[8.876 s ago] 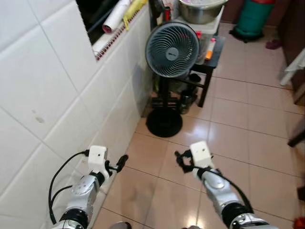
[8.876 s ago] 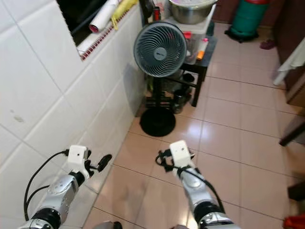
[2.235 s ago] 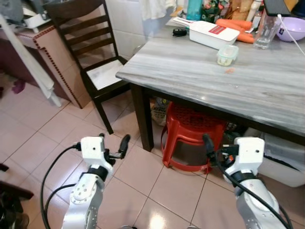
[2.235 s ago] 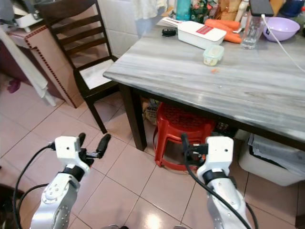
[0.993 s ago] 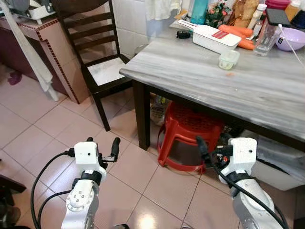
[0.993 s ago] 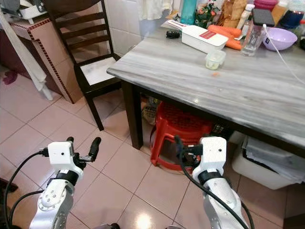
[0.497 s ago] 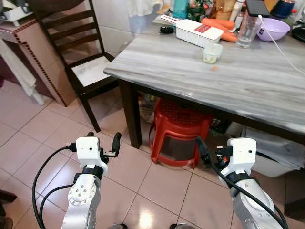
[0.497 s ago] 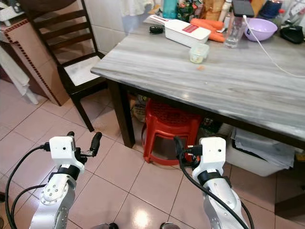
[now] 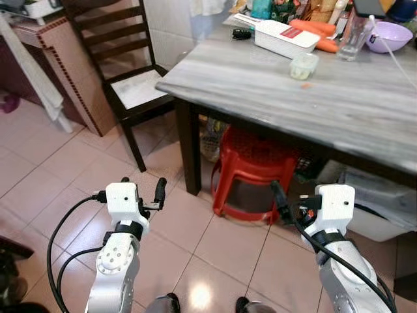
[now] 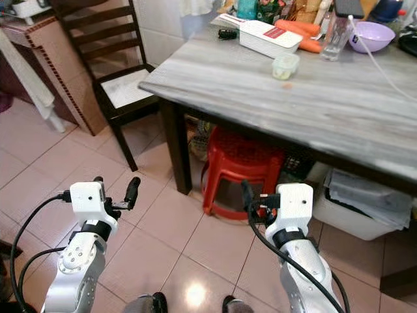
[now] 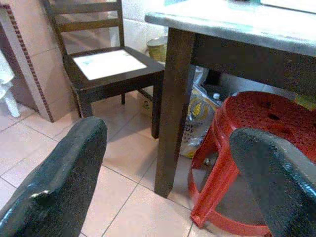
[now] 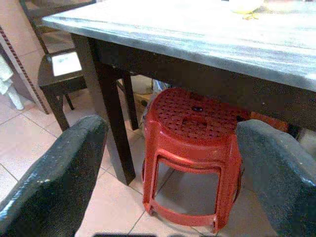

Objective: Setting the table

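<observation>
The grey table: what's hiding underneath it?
Under the table stands a red plastic stool, with a yellowish bag behind the table leg and a pale bin at the side. Further back is shadowed.

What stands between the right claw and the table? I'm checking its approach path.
In the right wrist view, a red stool under the table, beyond the open right claw.

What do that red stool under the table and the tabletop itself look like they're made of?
The red stool looks like moulded plastic: a glossy, uniform red with a perforated seat. The tabletop looks like grey streaked stone or a marble-look laminate, smooth with a slight sheen; which one can't be told. It rests on dark, wood-looking legs.
</observation>
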`<state>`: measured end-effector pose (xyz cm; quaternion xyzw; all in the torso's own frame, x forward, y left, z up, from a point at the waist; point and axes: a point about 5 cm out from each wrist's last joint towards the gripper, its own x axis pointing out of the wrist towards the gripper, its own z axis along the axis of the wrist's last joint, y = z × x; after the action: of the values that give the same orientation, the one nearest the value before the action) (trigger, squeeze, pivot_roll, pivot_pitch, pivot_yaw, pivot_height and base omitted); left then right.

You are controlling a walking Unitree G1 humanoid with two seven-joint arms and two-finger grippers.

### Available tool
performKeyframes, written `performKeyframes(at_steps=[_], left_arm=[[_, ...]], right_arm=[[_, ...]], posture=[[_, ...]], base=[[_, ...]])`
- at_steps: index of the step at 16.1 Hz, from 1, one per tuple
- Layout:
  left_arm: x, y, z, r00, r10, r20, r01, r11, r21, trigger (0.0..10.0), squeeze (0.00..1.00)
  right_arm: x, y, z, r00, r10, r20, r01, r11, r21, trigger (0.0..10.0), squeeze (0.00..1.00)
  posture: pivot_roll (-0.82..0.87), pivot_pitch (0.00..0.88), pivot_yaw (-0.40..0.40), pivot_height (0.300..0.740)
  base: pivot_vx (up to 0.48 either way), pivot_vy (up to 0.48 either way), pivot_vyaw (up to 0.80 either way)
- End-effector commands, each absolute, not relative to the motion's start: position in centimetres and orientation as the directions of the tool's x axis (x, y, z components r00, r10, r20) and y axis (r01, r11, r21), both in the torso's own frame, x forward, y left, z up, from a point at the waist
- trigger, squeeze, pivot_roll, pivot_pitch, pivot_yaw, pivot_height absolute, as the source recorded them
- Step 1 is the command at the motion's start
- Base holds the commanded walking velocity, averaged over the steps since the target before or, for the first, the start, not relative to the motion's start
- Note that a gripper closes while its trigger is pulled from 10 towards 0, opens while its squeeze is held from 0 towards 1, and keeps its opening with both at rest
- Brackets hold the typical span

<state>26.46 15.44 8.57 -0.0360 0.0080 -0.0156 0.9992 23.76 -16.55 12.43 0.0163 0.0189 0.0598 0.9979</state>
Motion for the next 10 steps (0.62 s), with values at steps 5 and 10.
performKeyframes(at_steps=[5,10], left_arm=[[26.39,15.90,8.19,0.999,-0.022,-0.040,0.021,0.999,-0.048,10.0,0.00],[26.55,15.79,8.37,0.999,-0.035,-0.029,0.034,0.999,-0.042,10.0,0.00]], right_arm=[[23.68,-16.86,12.07,0.993,0.101,-0.054,-0.099,0.994,0.042,10.0,0.00],[23.83,-17.00,12.22,0.994,0.094,-0.049,-0.092,0.995,0.041,10.0,0.00]], posture=[[-0.09,0.137,0.045,0.740],[-0.08,0.132,0.044,0.740]], base=[[-0.325,0.000,0.00],[-0.193,0.000,0.00]])
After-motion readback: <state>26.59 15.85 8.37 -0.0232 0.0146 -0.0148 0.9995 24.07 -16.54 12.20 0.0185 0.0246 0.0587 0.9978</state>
